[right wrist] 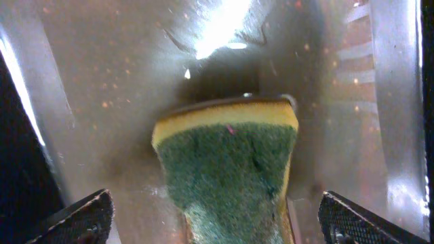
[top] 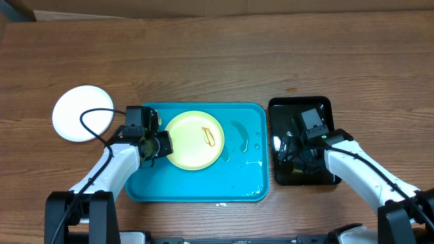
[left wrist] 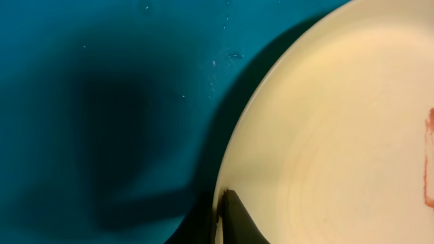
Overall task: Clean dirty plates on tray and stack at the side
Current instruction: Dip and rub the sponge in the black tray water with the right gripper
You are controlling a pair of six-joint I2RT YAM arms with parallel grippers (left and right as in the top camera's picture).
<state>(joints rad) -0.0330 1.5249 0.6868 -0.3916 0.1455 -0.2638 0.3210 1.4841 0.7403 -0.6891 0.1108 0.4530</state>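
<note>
The pale yellow-green plate (top: pixel 186 146) lies flat in the upper middle of the turquoise tray (top: pixel 196 186). It has a thin orange-brown smear (top: pixel 209 137) just right of its centre. A clean-looking white plate (top: pixel 83 113) sits on the wooden table (top: pixel 224 61) at the left of the frame, apart from the tray.

The left gripper (top: pixel 161 144) is at the yellow-green plate's left edge. One finger (left wrist: pixel 234 218) rests on the rim and the other is just outside it, so the rim is pinched between them.

The right gripper (right wrist: pixel 213 203) is spread wide over the black tray (top: pixel 325 108). A green-and-yellow sponge (right wrist: pixel 227 163) sits between its fingers, clear of both.
</note>
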